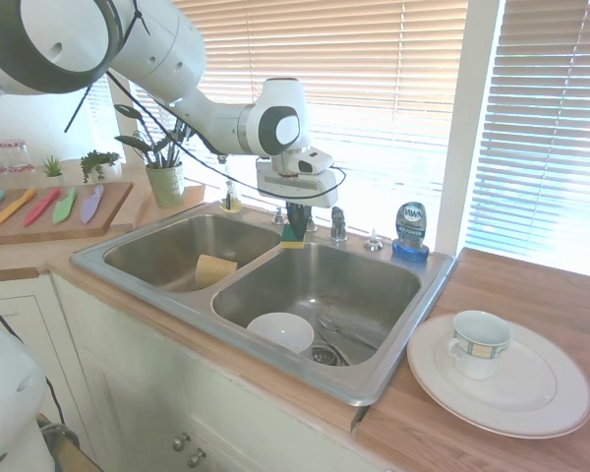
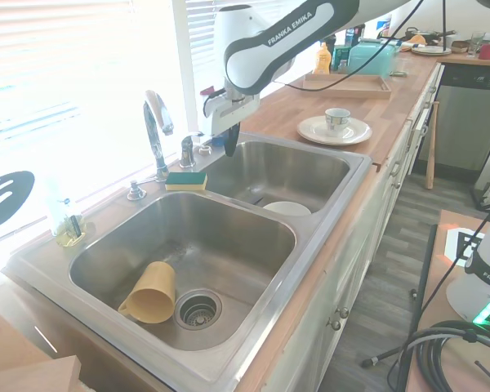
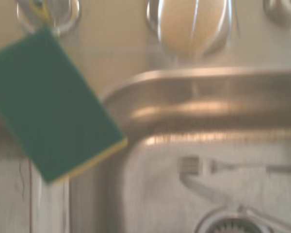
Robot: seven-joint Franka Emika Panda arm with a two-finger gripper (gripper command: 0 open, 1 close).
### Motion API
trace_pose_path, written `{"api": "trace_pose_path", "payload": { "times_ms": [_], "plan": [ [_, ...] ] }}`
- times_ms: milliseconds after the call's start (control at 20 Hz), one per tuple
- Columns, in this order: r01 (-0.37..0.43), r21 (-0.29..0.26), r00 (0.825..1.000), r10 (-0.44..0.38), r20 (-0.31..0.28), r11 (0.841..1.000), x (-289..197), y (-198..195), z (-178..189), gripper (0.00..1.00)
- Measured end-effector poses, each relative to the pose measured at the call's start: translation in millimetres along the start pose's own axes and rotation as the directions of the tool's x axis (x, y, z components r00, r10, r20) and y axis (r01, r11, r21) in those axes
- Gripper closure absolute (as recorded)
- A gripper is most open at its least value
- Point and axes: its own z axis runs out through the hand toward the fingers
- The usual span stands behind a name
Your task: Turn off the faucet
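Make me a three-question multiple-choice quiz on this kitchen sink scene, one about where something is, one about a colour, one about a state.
1. Where is the sponge?
A. on the sink rim by the faucet
B. inside the yellow cup
C. on the plate

2. What colour is the dish-soap bottle?
A. red
B. blue
C. black

3. How does the yellow cup sit in its basin?
A. upright
B. upside down on its mouth
C. on its side

Answers:
1. A, the second exterior view shows it on the rim behind the divider, near the faucet's base.
2. B, it shows blue in the first exterior view, by the window.
3. C, its open mouth faces sideways, toward the drain.
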Motion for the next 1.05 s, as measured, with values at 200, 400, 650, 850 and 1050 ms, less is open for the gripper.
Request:
{"api": "trace_pose_path", "payload": {
  "times_ms": [200,400,650,850,1050],
  "plan": [
    [0.008,-0.056,0.998,-0.004,0.058,0.998,-27,23,-2,1.00],
    [0.003,-0.066,0.997,0.001,0.072,0.998,-45,44,-8,1.00],
    [0.005,-0.069,0.997,0.001,0.081,0.998,-64,65,-13,0.00],
    [0.001,-0.067,0.997,0.005,0.083,0.998,-71,74,-12,0.00],
    [-0.016,-0.061,0.996,0.021,0.083,0.998,-66,78,-12,0.00]
  ]
}}
